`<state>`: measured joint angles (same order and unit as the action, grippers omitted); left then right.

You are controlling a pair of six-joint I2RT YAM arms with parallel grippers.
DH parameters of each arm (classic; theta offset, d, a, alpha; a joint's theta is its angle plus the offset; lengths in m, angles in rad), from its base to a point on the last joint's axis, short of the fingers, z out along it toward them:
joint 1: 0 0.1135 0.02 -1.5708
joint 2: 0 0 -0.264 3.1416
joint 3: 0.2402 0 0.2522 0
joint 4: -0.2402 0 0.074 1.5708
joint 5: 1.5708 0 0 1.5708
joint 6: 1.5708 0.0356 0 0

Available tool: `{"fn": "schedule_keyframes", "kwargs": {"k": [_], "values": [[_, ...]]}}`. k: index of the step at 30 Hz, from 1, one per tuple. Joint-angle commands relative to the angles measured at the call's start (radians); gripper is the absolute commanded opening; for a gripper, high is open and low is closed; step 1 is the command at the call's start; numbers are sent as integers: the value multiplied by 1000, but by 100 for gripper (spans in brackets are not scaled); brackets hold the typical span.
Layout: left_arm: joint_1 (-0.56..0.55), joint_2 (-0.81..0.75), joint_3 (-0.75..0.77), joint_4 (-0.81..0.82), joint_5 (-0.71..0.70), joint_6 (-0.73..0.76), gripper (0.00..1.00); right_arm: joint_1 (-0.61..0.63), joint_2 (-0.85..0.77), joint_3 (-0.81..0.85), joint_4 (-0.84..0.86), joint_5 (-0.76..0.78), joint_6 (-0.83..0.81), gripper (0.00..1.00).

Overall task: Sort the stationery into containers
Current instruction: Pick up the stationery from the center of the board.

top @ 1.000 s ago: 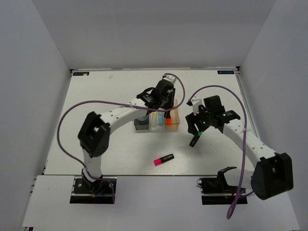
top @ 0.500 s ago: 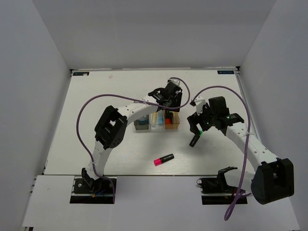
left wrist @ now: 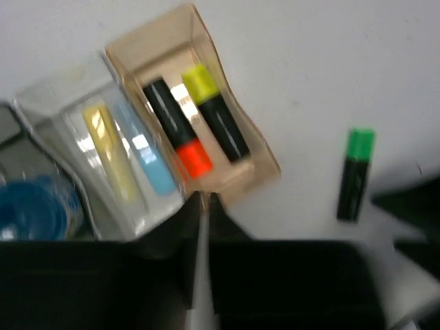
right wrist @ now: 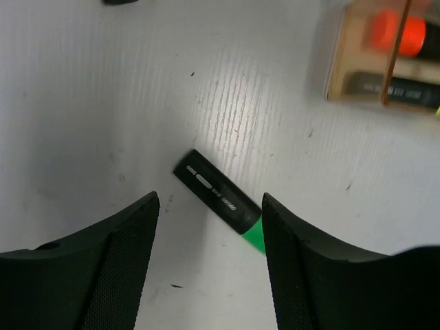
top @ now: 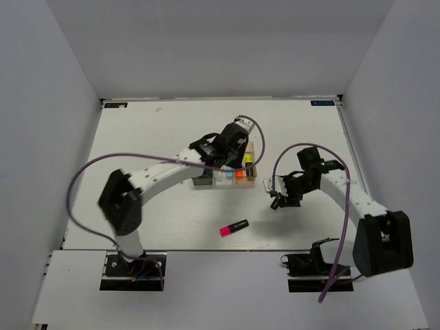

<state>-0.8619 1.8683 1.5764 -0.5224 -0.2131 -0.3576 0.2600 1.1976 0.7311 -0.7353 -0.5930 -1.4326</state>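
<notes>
The containers (top: 223, 176) stand in a joined row at mid-table. In the left wrist view the orange-tan bin (left wrist: 227, 168) holds an orange-capped highlighter (left wrist: 177, 127) and a yellow-capped one (left wrist: 216, 113). The clear bin (left wrist: 62, 110) holds a yellow pen (left wrist: 110, 151) and a blue pen (left wrist: 146, 157). A blue tape roll (left wrist: 31, 210) lies in the dark bin. My left gripper (left wrist: 203, 199) is shut and empty above the bins. My right gripper (right wrist: 208, 201) is open, its fingers on either side of the green-capped highlighter (right wrist: 216, 196) on the table.
A pink-capped highlighter (top: 234, 227) lies loose on the table nearer the arm bases. The white table (top: 151, 130) is walled on three sides. Purple cables loop above both arms.
My left gripper has shut empty, and its arm has swung over the bins. My right gripper has come down over the green-capped highlighter, its fingers a little closer together.
</notes>
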Motion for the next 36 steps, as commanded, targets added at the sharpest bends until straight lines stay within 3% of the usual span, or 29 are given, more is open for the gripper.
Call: {"fn": "schedule_keyframes", "kwargs": {"k": [1, 2, 4, 5, 10, 13, 17, 23, 29, 33, 35, 36], "values": [[-69, -286, -163, -48, 48, 112, 35, -24, 92, 163, -333, -74, -579, 64], [-80, -319, -197, -62, 52, 118, 55, -28, 153, 210, -398, -65, -624, 64], [-111, -443, -346, -102, 76, 118, 73, -36, 186, 258, -458, -28, -722, 64], [-124, -474, -424, -100, 73, 114, 75, -34, 230, 275, -466, -16, -758, 64], [-154, -733, -731, -70, 61, 14, 76, -31, 353, 326, -518, 85, -913, 61], [-172, -864, -840, -50, 29, -40, 76, -34, 393, 297, -430, 113, -944, 60], [-172, -913, -897, -57, -2, -63, 77, -33, 407, 231, -248, 105, -884, 60], [-186, -919, -937, -64, -25, -77, 82, -30, 448, 202, -121, 113, -821, 60], [-187, -943, -961, -82, -48, -92, 83, -31, 497, 194, -113, 165, -828, 60], [-189, -959, -970, -100, -58, -106, 83, -28, 533, 192, -162, 237, -867, 47], [-186, -975, -989, -97, -60, -113, 83, -28, 539, 185, -183, 257, -871, 20], [-187, -980, -990, -99, -60, -116, 83, -28, 536, 179, -185, 259, -873, 13]]}}
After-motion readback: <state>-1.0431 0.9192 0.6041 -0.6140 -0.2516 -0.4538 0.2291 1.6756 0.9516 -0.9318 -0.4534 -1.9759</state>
